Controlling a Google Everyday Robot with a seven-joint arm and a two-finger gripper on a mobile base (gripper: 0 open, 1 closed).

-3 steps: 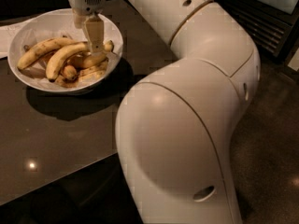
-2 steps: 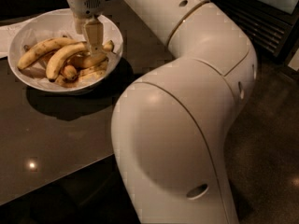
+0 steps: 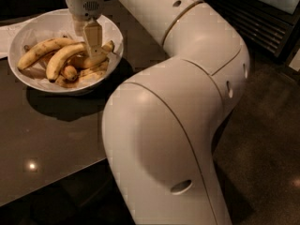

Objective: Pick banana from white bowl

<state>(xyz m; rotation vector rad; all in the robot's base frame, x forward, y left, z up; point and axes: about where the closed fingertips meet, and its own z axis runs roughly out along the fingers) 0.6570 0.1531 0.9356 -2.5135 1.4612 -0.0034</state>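
The white bowl [image 3: 28, 81] stands at the top left on a dark table, lined with white paper. The banana [image 3: 61, 60], long, curved and bright yellow, lies across the bowl's middle. A brown-speckled long banana [image 3: 40, 50] lies behind it, with short stubby bananas [image 3: 91, 71] below. My gripper [image 3: 92, 54] reaches straight down into the bowl and sits at the curved banana's right end, touching or nearly touching it. That end is hidden behind the gripper.
My large white arm [image 3: 178, 116] fills the centre and right of the view and hides the table's right part. The dark table [image 3: 51, 139] ends in a front edge at the lower left. A white paper sheet [image 3: 4, 36] lies left of the bowl.
The gripper has moved slightly further down. The big arm link in the foreground has shifted slightly to the left. The bananas have not moved.
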